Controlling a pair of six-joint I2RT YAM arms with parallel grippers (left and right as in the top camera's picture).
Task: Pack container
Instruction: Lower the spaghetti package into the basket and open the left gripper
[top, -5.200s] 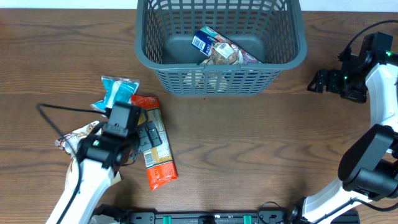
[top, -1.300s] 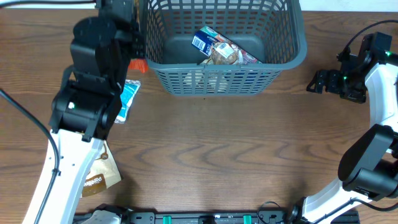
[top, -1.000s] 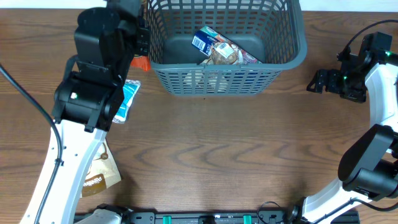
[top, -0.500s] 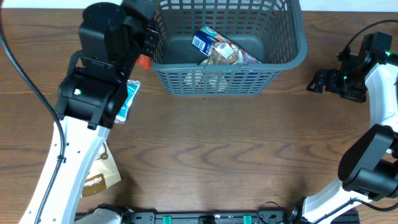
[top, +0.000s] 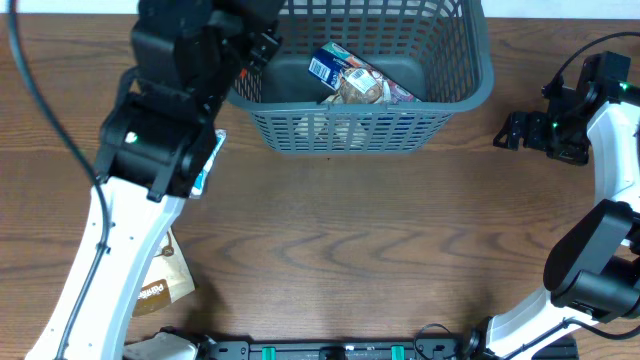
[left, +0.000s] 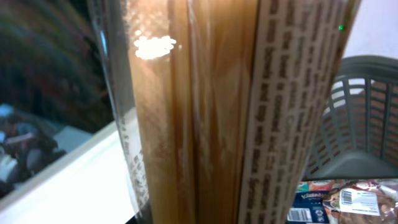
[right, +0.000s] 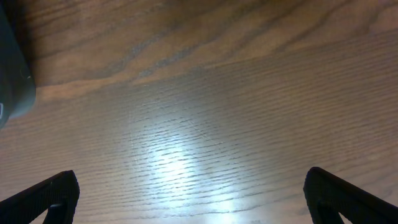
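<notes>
The container (top: 350, 130), a dark grey slotted basket, stands at the table's far edge with a blue and a brown snack pack (top: 355, 80) lying in it. My left gripper (top: 258, 42) hangs over the container's left rim, shut on a long orange-brown snack pack (left: 211, 112). That pack fills the left wrist view, upright, with the container's wall (left: 364, 118) behind it; in the overhead view the arm hides it. My right gripper (top: 512, 130) rests open to the right of the container, nothing between its fingers (right: 56, 194), above bare wood.
A blue snack pack (top: 210, 160) lies on the table under my left arm. A brown snack pack (top: 160, 282) lies near the front left. A corner of the container (right: 12, 81) shows at the left of the right wrist view.
My left arm has swung right with its pack, from beside the container's left wall to over its rim. The orange end of the pack no longer shows from overhead. The right arm is still.
</notes>
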